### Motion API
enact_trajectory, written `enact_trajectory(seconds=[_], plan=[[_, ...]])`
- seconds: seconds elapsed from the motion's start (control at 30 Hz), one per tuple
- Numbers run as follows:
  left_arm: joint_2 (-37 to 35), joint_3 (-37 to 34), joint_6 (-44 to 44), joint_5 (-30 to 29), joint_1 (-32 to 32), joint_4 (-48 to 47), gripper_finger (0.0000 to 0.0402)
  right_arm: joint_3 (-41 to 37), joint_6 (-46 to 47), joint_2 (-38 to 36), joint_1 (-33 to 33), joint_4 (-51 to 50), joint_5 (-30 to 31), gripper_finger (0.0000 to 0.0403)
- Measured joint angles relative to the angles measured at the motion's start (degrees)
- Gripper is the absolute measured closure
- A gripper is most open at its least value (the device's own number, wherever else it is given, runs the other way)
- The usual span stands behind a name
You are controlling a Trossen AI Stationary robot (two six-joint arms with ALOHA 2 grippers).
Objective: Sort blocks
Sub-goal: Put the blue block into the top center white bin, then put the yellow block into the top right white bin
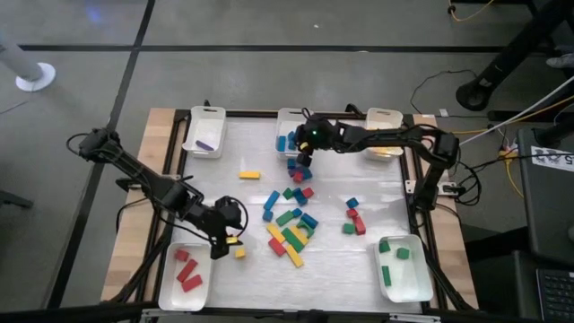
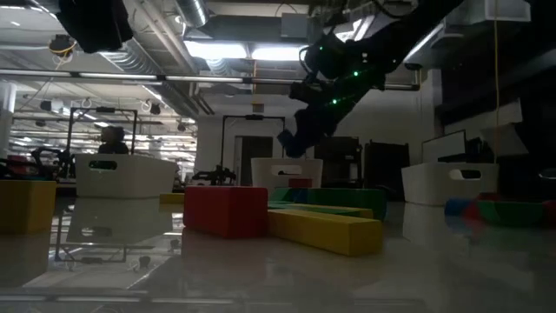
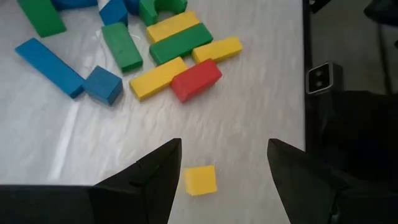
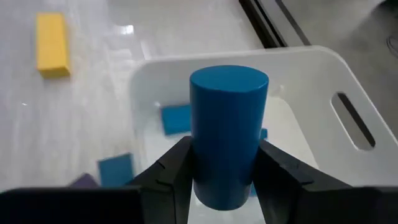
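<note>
The right end effector grips a blue cylinder upright over the near rim of the white tray at the table's far edge, where blue blocks already lie. The left end effector hangs part open well above a small yellow cube near the table's front left, with bare table between it and the central pile.
</note>
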Motion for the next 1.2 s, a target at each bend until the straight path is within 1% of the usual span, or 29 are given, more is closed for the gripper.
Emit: enact_trajectory(seconds=[0.17,0.3,0.47,0.63,0.77,1.0,1.2], plan=[[3.71,0.0,-0.51,-1.5,0.04,0.04,0.0174,0.0,0.11,0.81,-0.82,0.38,0.11,0.0264],[6.73,0.0,0.67,-0.06,-0.31,0.02,0.0174,0.0,0.17,0.82,-0.75,0.7,0.09,0.0257],[10.57,0.0,0.91,3.44,-1.89,0.37,0.0174,0.0,0.22,0.8,-0.73,0.68,0.1,0.0214],[14.51,0.0,0.69,3.82,-3.39,0.3,0.0174,0.0,0.22,0.8,-0.73,0.68,0.11,0.0171],[16.93,0.0,-1.19,3.79,-3.65,0.25,0.0174,0.0,0.22,0.8,-0.66,0.68,0.11,0.0152],[20.29,-0.02,-3.67,3.8,-3.65,0.22,0.0174,0.0,0.22,0.8,-0.66,0.63,-0.06,0.0146],[20.98,-0.02,-5.36,3.81,-3.65,0.41,0.0174,0.0,0.22,0.8,-0.66,0.55,-0.06,0.0146]])
